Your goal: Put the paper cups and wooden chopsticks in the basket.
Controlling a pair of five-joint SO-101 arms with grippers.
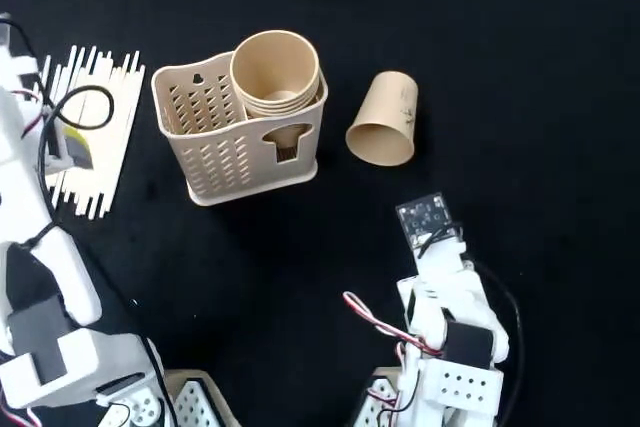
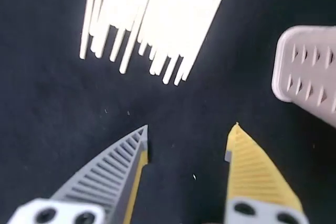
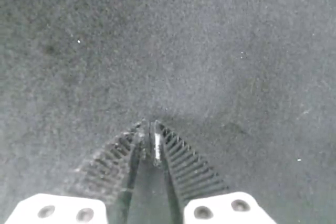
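Beige slotted basket (image 1: pixel 215 142) stands at the middle left of the black table, with stacked paper cups (image 1: pixel 275 72) upright in its far compartment. Another paper cup (image 1: pixel 383 119) lies on its side to the basket's right, mouth toward the front. A bundle of wooden chopsticks (image 1: pixel 95 132) lies flat to the left of the basket. My left gripper (image 2: pixel 190 129) is open just short of the chopstick (image 2: pixel 152 19) ends, holding nothing, with the basket's corner (image 2: pixel 307 69) beside it. My right gripper (image 3: pixel 149 127) is shut and empty over bare cloth, in front of the lying cup.
The left arm (image 1: pixel 30 177) reaches along the table's left edge over the chopsticks. The right arm (image 1: pixel 445 327) stands at the front right. Black cloth (image 1: pixel 540 97) covers the table, with open room to the right and behind the cup.
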